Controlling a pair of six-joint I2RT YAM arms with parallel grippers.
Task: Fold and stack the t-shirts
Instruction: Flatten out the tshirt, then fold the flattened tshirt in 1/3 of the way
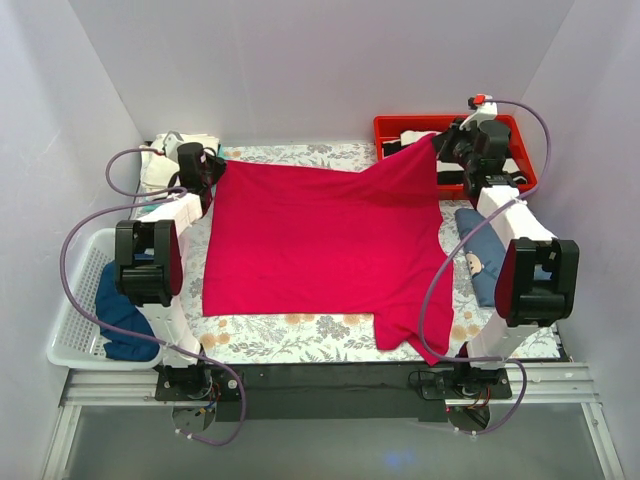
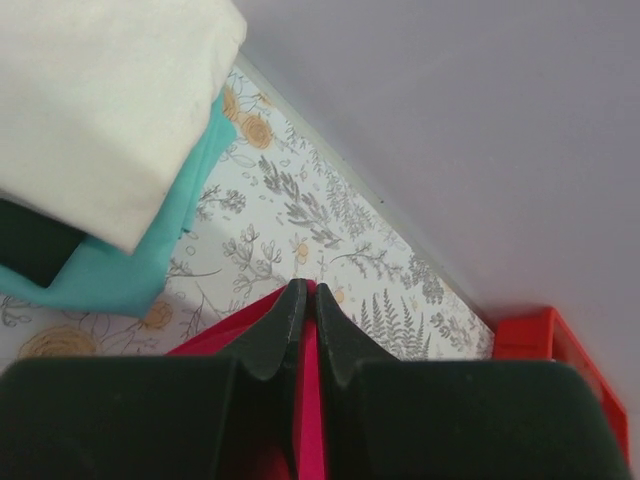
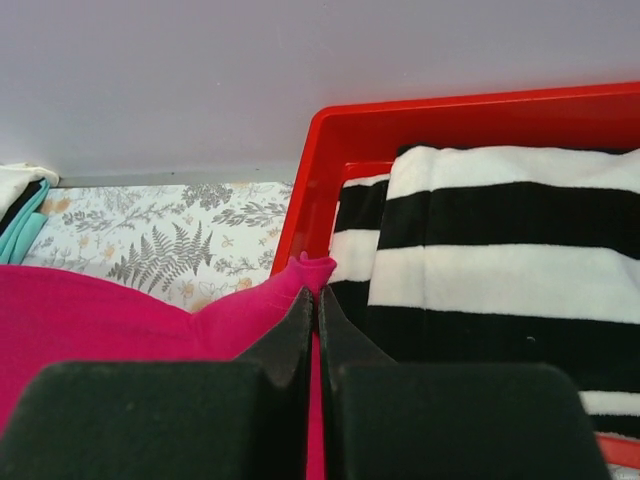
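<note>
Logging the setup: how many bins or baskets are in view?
2: a white basket at the near left holding blue cloth, and a red bin at the far right holding striped cloth.

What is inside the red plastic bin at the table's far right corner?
Folded black-and-white striped cloth lies in the red plastic bin. Whatever sits beneath the stripes, and the bin's floor, are covered and cannot be seen.
</note>
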